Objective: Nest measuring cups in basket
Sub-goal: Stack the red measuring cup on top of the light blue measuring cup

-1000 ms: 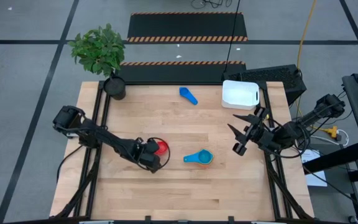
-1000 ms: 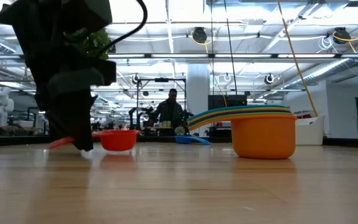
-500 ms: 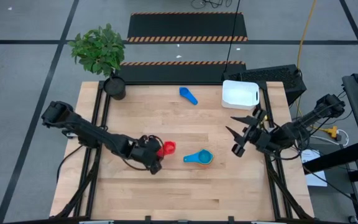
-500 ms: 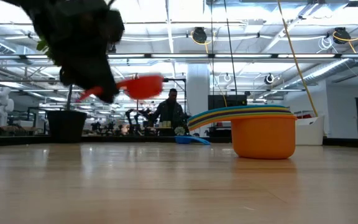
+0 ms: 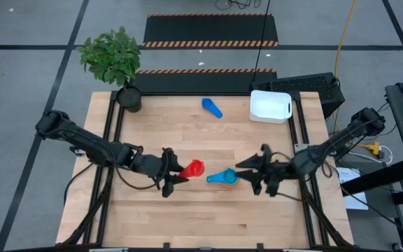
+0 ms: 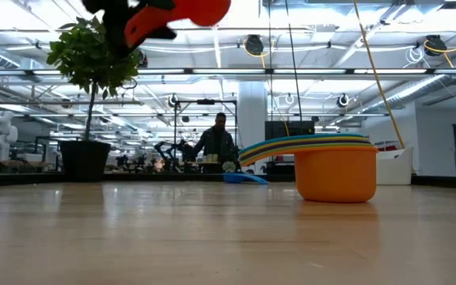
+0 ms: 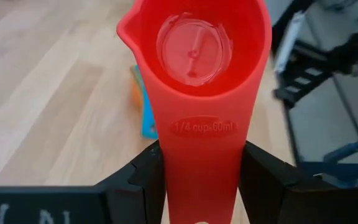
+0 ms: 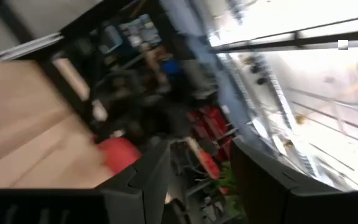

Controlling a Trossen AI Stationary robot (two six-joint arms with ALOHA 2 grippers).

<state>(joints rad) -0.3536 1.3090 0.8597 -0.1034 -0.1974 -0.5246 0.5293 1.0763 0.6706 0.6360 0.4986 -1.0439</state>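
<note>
Between my left fingers (image 5: 174,175), clamped on the red cup (image 5: 193,168), and my spread right fingers (image 5: 250,175), the nested cup stack (image 5: 224,178) blocks the worktop (image 5: 187,217). Near half is bare. Blue cup (image 5: 212,108) and basket (image 5: 270,106) occupy the far edge.

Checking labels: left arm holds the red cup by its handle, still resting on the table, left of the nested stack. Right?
Not quite. The left gripper does hold the red cup by its handle, left of the stack, but the cup is lifted clear of the table; the low view shows it high in the air.
</note>
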